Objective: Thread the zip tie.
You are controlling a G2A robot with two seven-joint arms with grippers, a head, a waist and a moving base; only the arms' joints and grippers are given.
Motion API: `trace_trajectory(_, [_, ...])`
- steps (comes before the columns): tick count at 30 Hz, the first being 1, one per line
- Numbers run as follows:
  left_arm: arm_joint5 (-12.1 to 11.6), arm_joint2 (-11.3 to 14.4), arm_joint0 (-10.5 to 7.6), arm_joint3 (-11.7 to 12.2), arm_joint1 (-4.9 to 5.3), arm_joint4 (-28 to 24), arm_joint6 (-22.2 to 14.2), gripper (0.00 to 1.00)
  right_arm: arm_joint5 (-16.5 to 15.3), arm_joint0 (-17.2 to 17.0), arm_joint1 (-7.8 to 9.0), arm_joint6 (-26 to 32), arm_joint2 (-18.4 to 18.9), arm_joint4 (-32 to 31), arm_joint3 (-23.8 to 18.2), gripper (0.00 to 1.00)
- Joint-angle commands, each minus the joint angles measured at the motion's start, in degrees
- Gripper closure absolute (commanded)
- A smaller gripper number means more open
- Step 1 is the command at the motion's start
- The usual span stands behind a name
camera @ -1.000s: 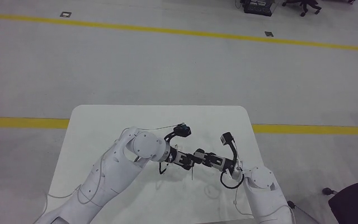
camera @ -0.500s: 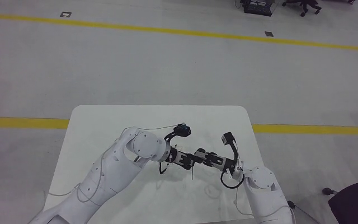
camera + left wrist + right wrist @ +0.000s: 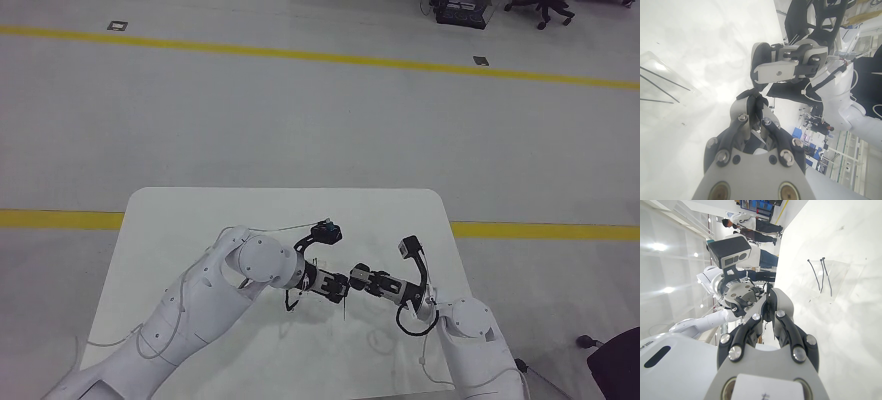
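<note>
1. As the two arms meet tip to tip above the middle of the white bench (image 3: 180, 230), the left jaws and the right jaws are both pinched shut, each apparently clamped on part of the same black zip tie (image 3: 344, 308).
2. Held in the air between the two sets of jaws, the zip tie is clear of the bench. From the top view, a thin black length of it hangs down from the meeting point.
3. Seen from the left wrist, the right jaws come in from the side, their tips touching or just beside the tips of the left jaws. A dark strip runs between the closed left fingers.
4. Off to one side, a clear tray (image 3: 840, 272) lies flat on the bench with three spare ties (image 3: 822, 275) across it, well apart from the work and untouched.
5. Progress, as a judgement: picking up is done, and the two ends are brought together, so the task stands at the threading step itself.
6. Whether the tail has entered the head cannot be told, since the joint is hidden between the dark pads.
7. What looks left is to seat the tail in the head, pass it through and draw it into a loop.
8. With both grips so close together, there is little room to correct the angle, and a small misalignment could make the tail slide past the head.
</note>
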Motion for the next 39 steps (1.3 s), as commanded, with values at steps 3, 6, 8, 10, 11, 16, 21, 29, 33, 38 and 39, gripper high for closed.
trace_trajectory(3, [0.0, 0.4, -0.3, 0.0, 0.27, -0.8, 0.4, 1.0, 0.0, 0.0, -0.05, 0.2, 0.0, 0.1, 0.1, 1.0])
trace_trajectory(6, [0.0, 0.8, -0.54, 0.1, 0.47, -1.1, 0.6, 1.0, 0.0, 0.1, -0.1, 0.3, 0.0, 0.1, 0.2, 1.0])
trace_trajectory(8, [0.1, 1.0, -0.71, 0.1, 0.58, -1.3, 0.7, 1.0, 0.0, 0.1, -0.12, 0.4, 0.0, 0.2, 0.2, 1.0])
trace_trajectory(10, [0.1, 1.3, -0.9, 0.2, 0.71, -1.5, 0.9, 1.0, 0.0, 0.1, -0.14, 0.5, 0.0, 0.3, 0.4, 1.0])
trace_trajectory(11, [0.2, 1.4, -0.99, 0.2, 0.77, -1.6, 0.9, 1.0, 0.0, 0.1, -0.15, 0.6, -0.1, 0.3, 0.4, 1.0])
trace_trajectory(16, [0.4, 2.0, -1.44, 0.3, 1.09, -1.9, 1.3, 1.0, 0.0, 0.2, -0.22, 0.7, -0.2, 0.4, 0.4, 0.8])
trace_trajectory(21, [0.6, 2.6, -1.8, 0.3, 1.37, -2.3, 1.5, 1.0, 0.0, 0.3, -0.27, 0.6, -0.3, 0.5, 0.4, 0.84])
trace_trajectory(29, [0.7, 3.5, -2.31, 0.4, 1.83, -3.2, 2.0, 1.0, 0.0, 0.4, -0.34, 0.7, -0.4, 0.3, 0.4, 0.91])
trace_trajectory(33, [0.7, 4.0, -2.57, 0.5, 2.02, -3.7, 2.3, 1.0, 0.0, 0.4, -0.38, 0.8, -0.6, 0.4, 0.4, 0.93])
trace_trajectory(38, [0.8, 4.5, -2.89, 0.6, 2.25, -4.1, 2.8, 1.0, 0.0, 0.5, -0.42, 0.9, -0.6, 0.4, 0.4, 0.91])
trace_trajectory(39, [0.8, 4.6, -2.95, 0.6, 2.29, -4.2, 2.8, 1.0, 0.0, 0.5, -0.42, 0.9, -0.6, 0.4, 0.4, 0.9])
